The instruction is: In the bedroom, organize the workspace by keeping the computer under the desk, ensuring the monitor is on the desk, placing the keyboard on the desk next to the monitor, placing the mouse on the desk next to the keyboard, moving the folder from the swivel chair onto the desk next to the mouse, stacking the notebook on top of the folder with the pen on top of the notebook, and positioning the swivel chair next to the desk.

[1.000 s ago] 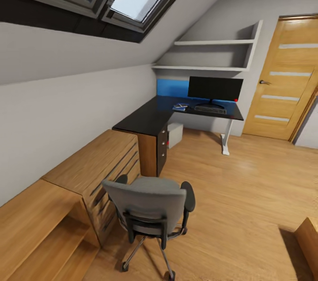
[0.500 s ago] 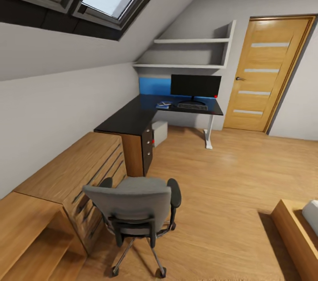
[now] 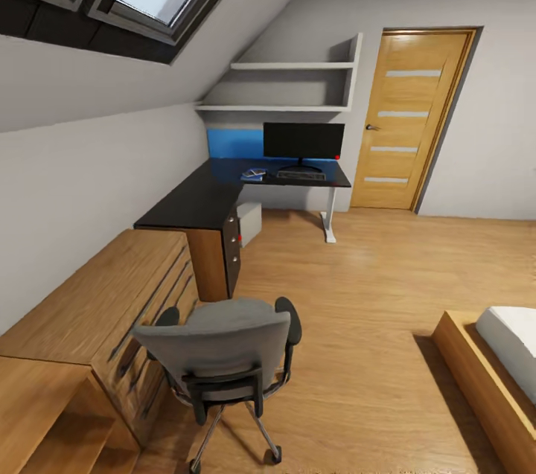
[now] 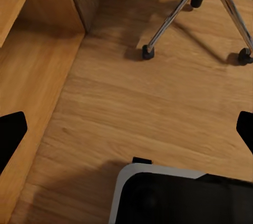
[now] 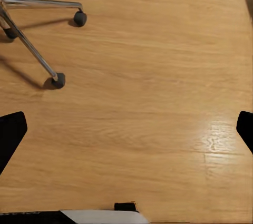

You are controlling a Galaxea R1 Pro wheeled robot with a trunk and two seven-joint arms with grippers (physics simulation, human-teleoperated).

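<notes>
While the robot is standing well back from the workspace, the head camera is taking in the room from left to right. Low wooden drawers (image 3: 112, 295) are running along the left wall under the sloped ceiling. Just beside them the swivel chair (image 3: 219, 355) is standing on the floor (image 3: 357, 295) with its grey back to the camera, well apart from the desk; whether a folder is lying on its seat cannot be told, since the backrest is covering most of it.

Beyond, the dark L-shaped desk (image 3: 201, 195) is reaching into the far corner. Near its far right edge the monitor (image 3: 303, 141) is standing upright, the keyboard (image 3: 301, 175) is lying just in front of it, and a small bluish item (image 3: 253, 174), too small to identify, is lying to the keyboard's left. A pale box (image 3: 249, 222), probably the computer, is sitting under the desk.

In the wrist views the left gripper (image 4: 126, 129) and right gripper (image 5: 126, 129) are both hanging over bare floor with fingers spread wide, gripping nothing; chair casters are showing nearby.

Judgement: the chair is likely rolling freely and pivoting under a push, so the rigid backrest top or an armrest is looking the best hold. A folder would be light, thin and flexible, best pinched at an overhanging edge.
</notes>
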